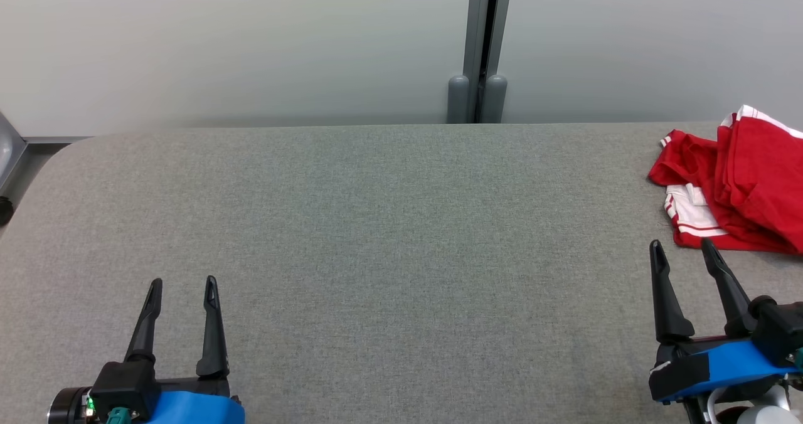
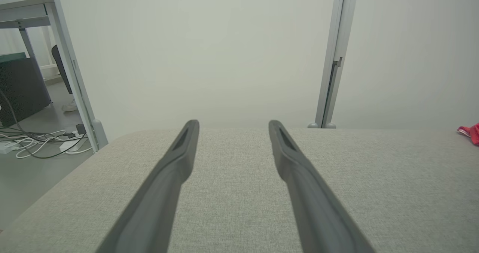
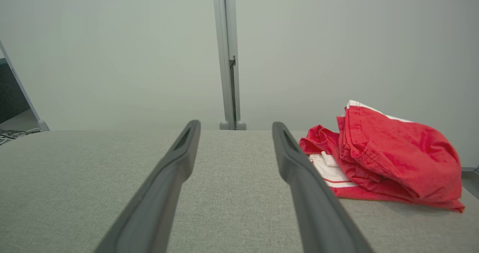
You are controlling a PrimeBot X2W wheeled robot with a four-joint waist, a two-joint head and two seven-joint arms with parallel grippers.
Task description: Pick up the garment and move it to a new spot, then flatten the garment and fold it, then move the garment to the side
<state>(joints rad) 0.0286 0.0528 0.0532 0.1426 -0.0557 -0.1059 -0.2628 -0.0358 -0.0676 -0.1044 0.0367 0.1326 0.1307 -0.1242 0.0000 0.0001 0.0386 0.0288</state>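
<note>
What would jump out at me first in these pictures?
The bright red garment with white stripes, bunched up at the far right of the grey table. Next come two pairs of long dark fingers pointing up from the bottom corners: the left fingers and the right fingers, both spread open, the right ones nearest the cloth.

The head view looks steeply down on the table (image 1: 376,236) from above, while both wrist views skim low over it toward the wall (image 2: 206,58), all three sharing the post (image 3: 228,58) and garment (image 3: 393,159).
</note>
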